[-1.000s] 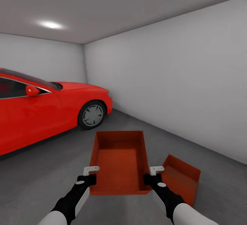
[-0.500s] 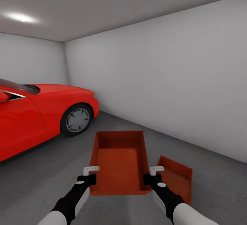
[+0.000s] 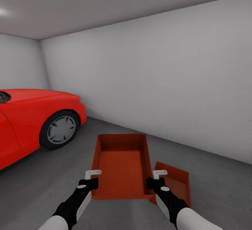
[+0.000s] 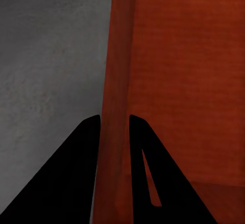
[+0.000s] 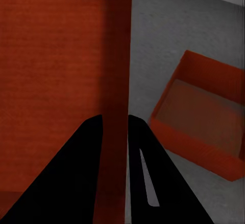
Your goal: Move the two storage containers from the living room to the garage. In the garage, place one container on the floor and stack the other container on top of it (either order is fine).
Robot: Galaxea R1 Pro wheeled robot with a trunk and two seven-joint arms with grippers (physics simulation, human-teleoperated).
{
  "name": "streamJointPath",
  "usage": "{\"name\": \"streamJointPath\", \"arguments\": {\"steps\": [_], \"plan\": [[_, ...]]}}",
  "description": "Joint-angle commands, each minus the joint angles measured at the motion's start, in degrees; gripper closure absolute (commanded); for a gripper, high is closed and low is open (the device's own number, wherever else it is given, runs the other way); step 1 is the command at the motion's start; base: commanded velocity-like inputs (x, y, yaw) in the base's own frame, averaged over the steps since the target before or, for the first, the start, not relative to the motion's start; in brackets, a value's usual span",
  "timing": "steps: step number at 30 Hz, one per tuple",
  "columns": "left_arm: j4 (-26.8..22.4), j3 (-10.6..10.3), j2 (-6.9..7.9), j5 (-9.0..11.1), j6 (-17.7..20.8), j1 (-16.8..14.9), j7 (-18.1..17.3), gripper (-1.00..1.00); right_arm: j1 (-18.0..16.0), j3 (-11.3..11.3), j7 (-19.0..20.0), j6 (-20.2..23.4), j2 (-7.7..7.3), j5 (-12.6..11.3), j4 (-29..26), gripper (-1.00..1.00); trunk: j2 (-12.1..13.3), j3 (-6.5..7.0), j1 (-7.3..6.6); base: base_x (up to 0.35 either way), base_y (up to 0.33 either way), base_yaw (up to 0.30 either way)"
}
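Observation:
I hold one red-orange storage container (image 3: 120, 165) in front of me, above the dark grey floor (image 3: 45, 174). My left gripper (image 3: 93, 174) is shut on its left wall (image 4: 115, 132). On the opposite wall (image 5: 116, 132) my right gripper (image 3: 159, 174) is shut. The second container (image 3: 176, 184) rests on the floor down to the right, partly behind the held one and my right arm; the right wrist view shows this bin (image 5: 201, 116) open-side up and apart from the held one.
A red car (image 3: 35, 118) stands at the left with its front wheel (image 3: 60, 129) near. Pale grey garage walls (image 3: 157, 83) run along the right and back.
The whole view has swung to the right: the car and the room's corner slid left in the picture. The floor container now sits closer under the held one. Both grips are unchanged.

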Motion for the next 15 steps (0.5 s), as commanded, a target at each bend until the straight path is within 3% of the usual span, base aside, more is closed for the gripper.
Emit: {"name": "streamJointPath", "arguments": {"steps": [1,15], "plan": [[-0.34,0.65,0.11,-0.62,-0.11,-0.05,0.88,1.00,-0.06,-1.00,-2.75,-0.26,-0.60,-0.67,0.23,1.00,-0.05,-0.07,0.04,0.307,0.201,-0.287],[-0.34,0.65,0.11,-0.62,-0.12,-0.05,0.88,1.00,-0.06,-1.00,-2.75,-0.26,-0.60,-0.63,0.23,1.00,-0.05,-0.07,0.04,0.307,0.193,-0.287]]}}
